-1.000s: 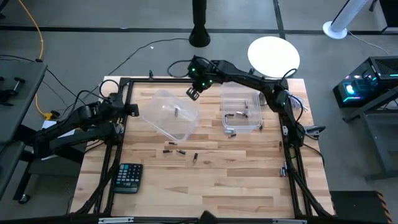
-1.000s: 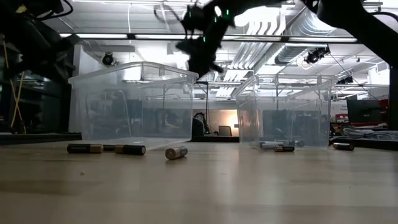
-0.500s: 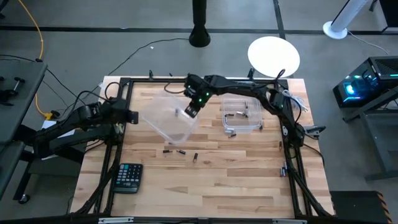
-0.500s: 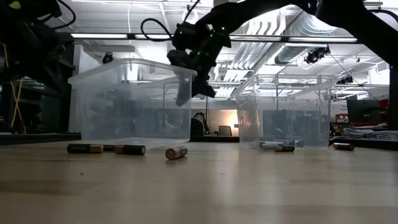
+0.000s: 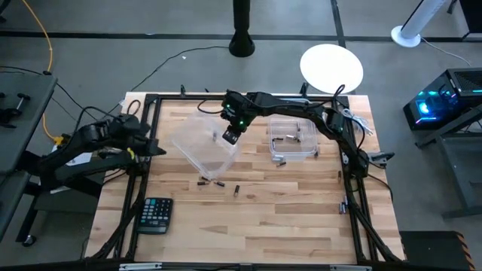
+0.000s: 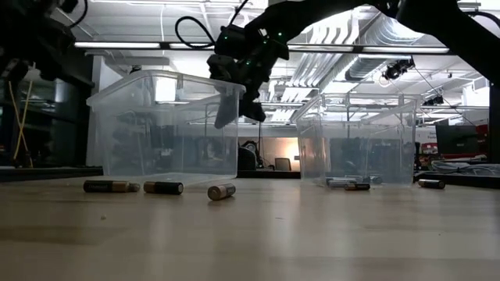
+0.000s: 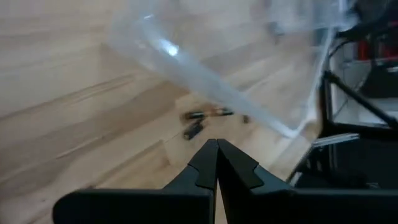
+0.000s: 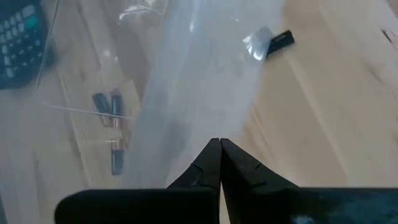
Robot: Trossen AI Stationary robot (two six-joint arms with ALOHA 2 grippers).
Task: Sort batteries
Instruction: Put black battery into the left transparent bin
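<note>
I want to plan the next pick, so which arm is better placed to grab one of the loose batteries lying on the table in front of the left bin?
Probably the left. Its gripper is shut and free at the table's left edge, near the loose batteries. The right gripper, also shut, is over the left bin.

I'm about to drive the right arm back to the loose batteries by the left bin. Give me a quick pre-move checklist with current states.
1. right gripper empty: ok; right wrist view shows fingers shut with nothing between them.
2. Right gripper clear of the left clear bin: not ok; it hangs at the bin's right rim.
3. Loose batteries on the table reachable: ok; they lie in front of the left bin, uncovered.
4. left gripper out of the way: ok; at the table's left edge, shut.
5. right clear bin upright: ok.
6. calculator clear of path: ok.
</note>
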